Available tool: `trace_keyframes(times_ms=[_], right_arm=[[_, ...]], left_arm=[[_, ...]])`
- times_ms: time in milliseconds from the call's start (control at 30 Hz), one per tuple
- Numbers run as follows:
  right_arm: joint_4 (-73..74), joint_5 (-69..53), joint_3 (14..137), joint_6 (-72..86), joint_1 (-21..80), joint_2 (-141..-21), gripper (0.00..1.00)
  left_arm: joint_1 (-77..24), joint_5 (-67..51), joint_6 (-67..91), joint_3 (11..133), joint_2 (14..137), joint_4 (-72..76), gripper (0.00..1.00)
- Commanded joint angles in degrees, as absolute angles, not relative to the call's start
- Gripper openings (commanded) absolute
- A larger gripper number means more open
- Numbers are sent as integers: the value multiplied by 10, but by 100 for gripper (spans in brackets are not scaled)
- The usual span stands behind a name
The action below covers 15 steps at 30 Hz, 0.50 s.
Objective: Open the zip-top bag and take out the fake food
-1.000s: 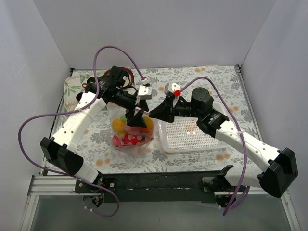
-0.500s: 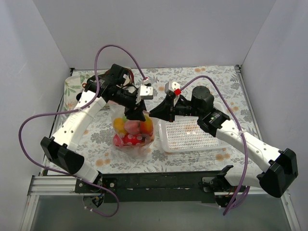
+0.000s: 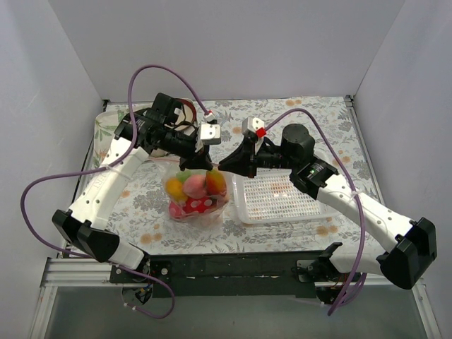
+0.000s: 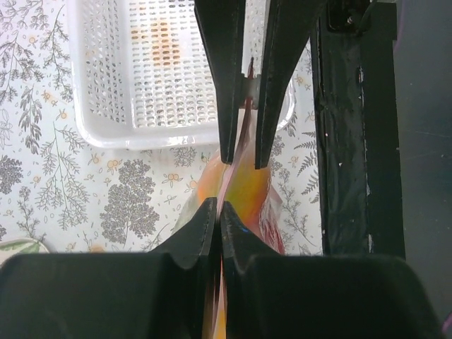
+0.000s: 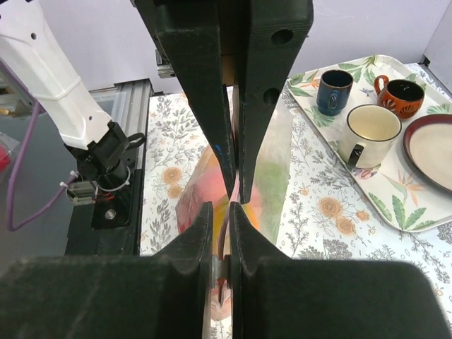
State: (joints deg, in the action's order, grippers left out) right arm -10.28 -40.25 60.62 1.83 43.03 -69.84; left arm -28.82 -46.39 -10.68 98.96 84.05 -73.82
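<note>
Over the table [image 3: 321, 120], top view: both arms reach inward and meet left of centre. I read the left gripper [image 3: 201, 163] and right gripper [image 3: 223, 167] tip to tip at the upper edge of the zip-top bag [image 3: 212, 212]. The bag stands between them, just left of the white mesh basket [image 3: 282, 201]; I cannot tell whether its bottom sits on the table. The fake food [image 3: 194, 187] is all inside the bag: yellow, pink and orange pieces over a red spotted one. A leaf-print tray [image 3: 104, 127] lies at the far left corner, mostly behind the left arm.

Left wrist view: my own two fingers are pressed flat together at the bottom of the frame, with thin clear film pinched between them. The right claw's fingers come down from the top, nearly closed, with the bag's rim caught between their tips. Orange and yellow food shows through the film below them. The basket lies beyond, on the floral table.

Right wrist view: this claw's fingers stand almost together, a thin strip of bag edge clamped between them. The left claw's closed fingers hang down from above, meeting mine. Bag film bulges beneath, red and orange inside. At right the tray carries a blue cup [image 5: 334, 90], an orange cup [image 5: 404, 95], a white cup [image 5: 371, 131] and a brown-rimmed plate [image 5: 432, 150].
</note>
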Motion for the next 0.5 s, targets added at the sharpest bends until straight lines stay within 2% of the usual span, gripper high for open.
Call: trace_keyframes(times_ms=[0, 133, 167, 200, 267, 467], right_arm=[[-126, -402, 649, 31, 433, -695, 23], [-130, -331, 617, 5, 433, -636, 45], [-140, -318, 600, 2, 433, -618, 81], [-149, -306, 583, 2, 433, -601, 94], [-180, -290, 528, 5, 433, -560, 99], [-198, -316, 467, 32, 433, -548, 98]], left_arm=[[-288, -479, -103, 1020, 830, -743, 0], [-288, -461, -101, 1015, 811, -750, 0], [-288, -459, -101, 1011, 801, -751, 0], [-287, -454, -100, 1006, 795, -751, 0], [-288, -453, -98, 997, 781, -749, 0], [-287, -459, -89, 1010, 780, -757, 0]])
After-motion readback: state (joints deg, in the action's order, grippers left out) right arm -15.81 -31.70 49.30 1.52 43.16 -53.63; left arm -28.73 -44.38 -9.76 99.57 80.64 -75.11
